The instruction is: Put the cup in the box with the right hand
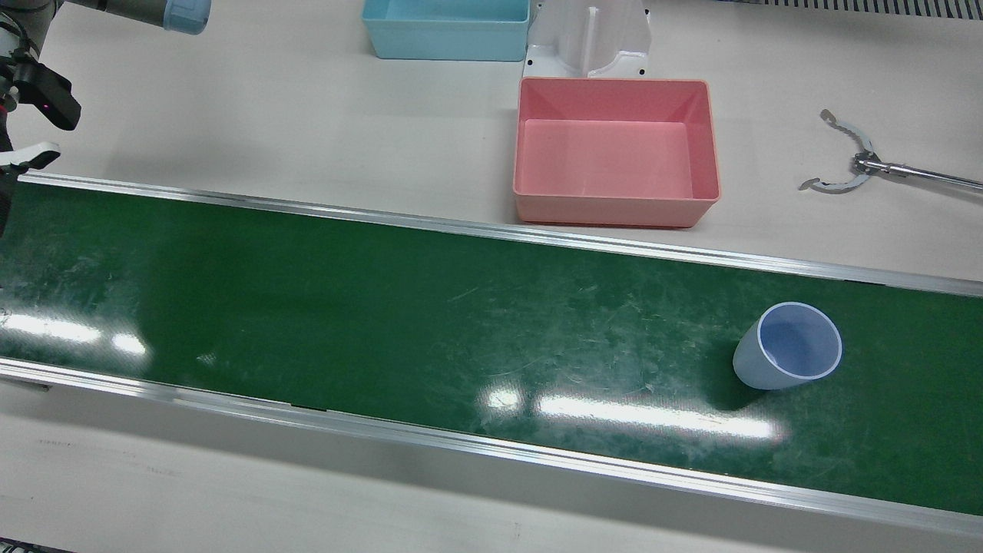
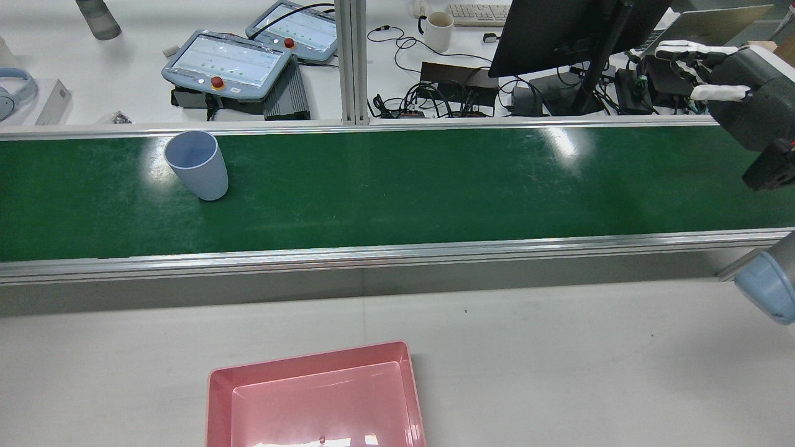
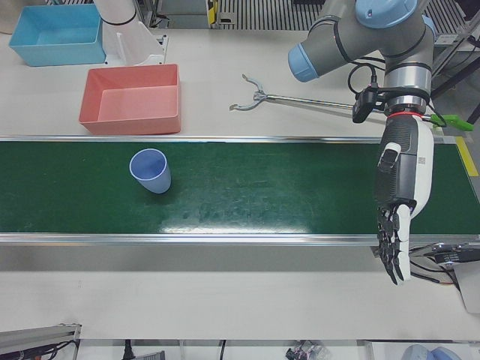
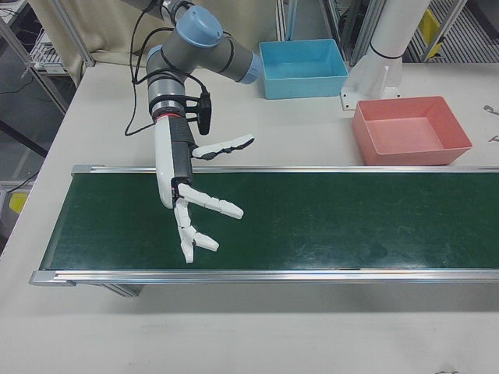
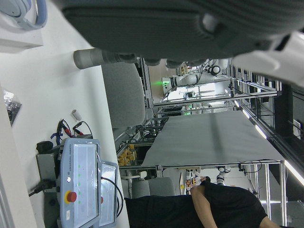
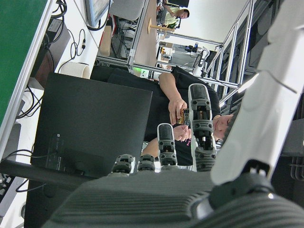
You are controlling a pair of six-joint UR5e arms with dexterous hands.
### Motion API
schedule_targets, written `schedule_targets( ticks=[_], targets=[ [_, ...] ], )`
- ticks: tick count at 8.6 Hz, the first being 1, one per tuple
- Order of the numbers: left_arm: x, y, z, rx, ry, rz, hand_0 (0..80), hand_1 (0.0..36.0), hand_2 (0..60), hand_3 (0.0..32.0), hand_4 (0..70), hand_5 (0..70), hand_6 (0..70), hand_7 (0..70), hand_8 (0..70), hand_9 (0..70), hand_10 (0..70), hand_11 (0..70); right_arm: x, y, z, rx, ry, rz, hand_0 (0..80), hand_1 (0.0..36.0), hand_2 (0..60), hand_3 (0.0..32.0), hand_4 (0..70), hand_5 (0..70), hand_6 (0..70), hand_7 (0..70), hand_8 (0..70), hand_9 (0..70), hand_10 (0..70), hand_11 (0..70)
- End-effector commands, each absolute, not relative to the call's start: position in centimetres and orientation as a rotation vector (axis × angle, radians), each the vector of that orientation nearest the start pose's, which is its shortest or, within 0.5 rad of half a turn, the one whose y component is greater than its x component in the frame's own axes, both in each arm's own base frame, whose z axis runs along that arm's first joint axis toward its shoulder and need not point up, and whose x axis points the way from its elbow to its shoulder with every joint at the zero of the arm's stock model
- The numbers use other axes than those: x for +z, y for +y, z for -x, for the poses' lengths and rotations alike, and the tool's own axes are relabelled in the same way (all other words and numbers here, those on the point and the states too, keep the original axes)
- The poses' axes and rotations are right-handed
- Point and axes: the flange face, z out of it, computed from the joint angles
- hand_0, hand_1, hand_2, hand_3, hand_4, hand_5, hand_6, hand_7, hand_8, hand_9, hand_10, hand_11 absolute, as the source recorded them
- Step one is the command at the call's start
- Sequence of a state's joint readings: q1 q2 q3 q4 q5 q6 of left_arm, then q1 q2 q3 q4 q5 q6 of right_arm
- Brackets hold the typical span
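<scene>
Nearest my rear camera sits the pink box (image 2: 317,397) on the desk (image 2: 559,347), with nothing in it that I can see; beyond it runs the green conveyor belt (image 2: 397,186); on the belt's far left I see the pale blue cup (image 2: 197,164) upright, mouth up, well apart from both arms; off to the far right my right robot hand (image 4: 191,206) hangs over the belt's end, fingers spread wide, holding nothing; my left robot hand (image 3: 399,217) points nearly sideways at the opposite end, fingers straight, also empty.
</scene>
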State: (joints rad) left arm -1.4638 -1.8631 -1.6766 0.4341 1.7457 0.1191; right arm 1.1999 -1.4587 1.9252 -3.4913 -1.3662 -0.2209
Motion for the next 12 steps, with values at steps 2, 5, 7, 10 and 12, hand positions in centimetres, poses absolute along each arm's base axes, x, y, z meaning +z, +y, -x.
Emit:
schedule_targets(
  ticks=[2,5,7,10,12],
  targets=[
    [52.11,-58.72,5.33,-2.037,1.997,0.169,0.0,0.0,0.0,0.0,0.0,0.0,0.0,0.0,0.0,0.0,0.0,0.0,49.54,-52.79,4.08,-2.228,2.544,0.039,52.4,9.6,0.0,0.0,31.5,4.6,7.4,29.4,2.3,7.1,4.0,7.2],
    [52.11,-58.72,5.33,-2.037,1.997,0.169,0.0,0.0,0.0,0.0,0.0,0.0,0.0,0.0,0.0,0.0,0.0,0.0,49.46,-52.84,4.10,-2.226,2.545,0.039,52.4,9.5,0.0,0.0,31.7,4.6,7.4,29.4,2.4,7.1,4.0,7.2],
    [52.02,-58.78,5.33,-2.036,1.998,0.169,0.0,0.0,0.0,0.0,0.0,0.0,0.0,0.0,0.0,0.0,0.0,0.0,49.46,-52.84,4.18,-2.227,2.546,0.037,52.3,9.7,0.0,0.0,31.5,4.6,7.4,29.4,2.3,7.0,3.9,7.1],
    [52.02,-58.78,5.33,-2.037,1.999,0.171,0.0,0.0,0.0,0.0,0.0,0.0,0.0,0.0,0.0,0.0,0.0,0.0,49.46,-52.84,4.10,-2.226,2.545,0.039,52.3,9.6,0.0,0.0,31.3,4.6,7.4,29.9,2.4,7.2,3.9,7.1],
    [52.02,-58.78,5.33,-2.036,1.998,0.169,0.0,0.0,0.0,0.0,0.0,0.0,0.0,0.0,0.0,0.0,0.0,0.0,49.46,-52.84,4.18,-2.227,2.546,0.037,52.3,9.6,0.0,0.0,31.5,4.6,7.4,30.0,2.3,7.1,4.0,7.2]
  ],
)
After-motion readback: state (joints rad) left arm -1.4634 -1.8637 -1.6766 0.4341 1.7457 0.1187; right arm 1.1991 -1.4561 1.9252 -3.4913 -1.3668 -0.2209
